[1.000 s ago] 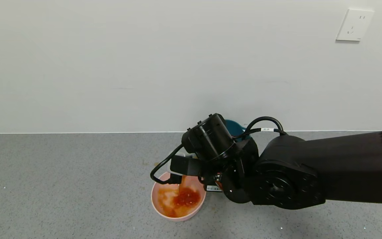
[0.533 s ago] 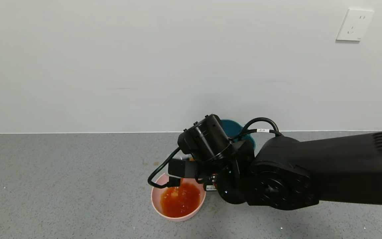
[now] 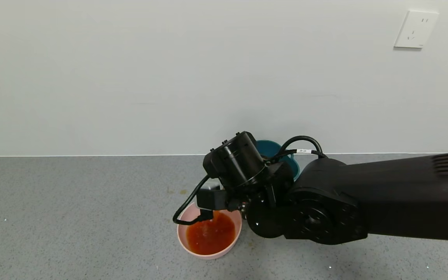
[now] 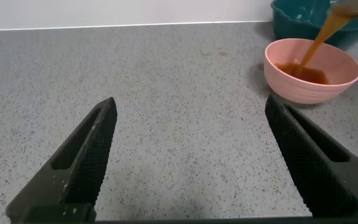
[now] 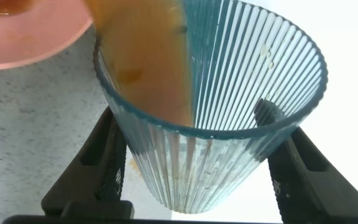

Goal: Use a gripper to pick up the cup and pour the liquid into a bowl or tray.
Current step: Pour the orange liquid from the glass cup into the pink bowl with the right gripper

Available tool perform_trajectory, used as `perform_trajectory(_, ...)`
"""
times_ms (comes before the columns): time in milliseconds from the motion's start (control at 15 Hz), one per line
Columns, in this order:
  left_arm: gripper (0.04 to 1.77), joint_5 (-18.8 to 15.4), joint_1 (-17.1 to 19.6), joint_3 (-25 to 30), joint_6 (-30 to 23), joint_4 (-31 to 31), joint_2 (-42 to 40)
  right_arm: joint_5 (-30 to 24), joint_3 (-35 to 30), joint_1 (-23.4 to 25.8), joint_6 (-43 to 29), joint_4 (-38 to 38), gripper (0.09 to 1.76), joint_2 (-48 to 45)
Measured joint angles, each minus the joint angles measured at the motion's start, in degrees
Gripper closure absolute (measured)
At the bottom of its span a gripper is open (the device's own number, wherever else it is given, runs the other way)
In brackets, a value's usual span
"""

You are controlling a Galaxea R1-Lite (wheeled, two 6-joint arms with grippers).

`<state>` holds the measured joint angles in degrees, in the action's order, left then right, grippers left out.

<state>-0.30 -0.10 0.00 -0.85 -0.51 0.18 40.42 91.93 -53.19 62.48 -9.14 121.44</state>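
Note:
My right gripper (image 5: 191, 127) is shut on the ribbed pale blue cup (image 5: 229, 124) and holds it tipped over the pink bowl (image 3: 182, 237). Reddish-brown liquid (image 5: 145, 56) runs along the cup's lower wall toward the bowl's rim (image 5: 30, 43). In the head view the black right wrist (image 3: 239, 167) hides the cup, and the bowl holds a red-brown pool (image 3: 210, 233). The left wrist view shows the bowl (image 4: 312, 87) with the stream (image 4: 319, 40) falling into it. My left gripper (image 4: 191, 162) is open and empty, well above the grey surface, apart from the bowl.
A dark teal basin (image 3: 276, 151) stands just behind the right wrist near the wall; it also shows in the left wrist view (image 4: 300, 15). Small brown spots (image 3: 183, 191) mark the grey speckled surface (image 3: 72, 214) by the bowl. A white wall runs along the back.
The right wrist has shifted slightly left and tipped further. The bowl has gone from a splash in its middle to a full red-brown pool.

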Motion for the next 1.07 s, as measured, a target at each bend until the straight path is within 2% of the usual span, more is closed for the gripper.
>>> perform_trajectory(333, 0.09, 0.0, 0.0, 0.0, 0.0, 0.0, 0.0, 3.2, 1.5, -0.3, 5.2, -0.2, 0.52, 1.1)
perform_trajectory(733, 0.09, 0.0, 0.0, 0.0, 0.0, 0.0, 0.0, 4.3, 4.8, -1.4, 7.9, -6.2, 0.52, 2.2)
perform_trajectory(1067, 0.09, 0.0, 0.0, 0.0, 0.0, 0.0, 0.0, 7.3, 7.2, -2.1, 17.1, -6.5, 0.52, 3.1)
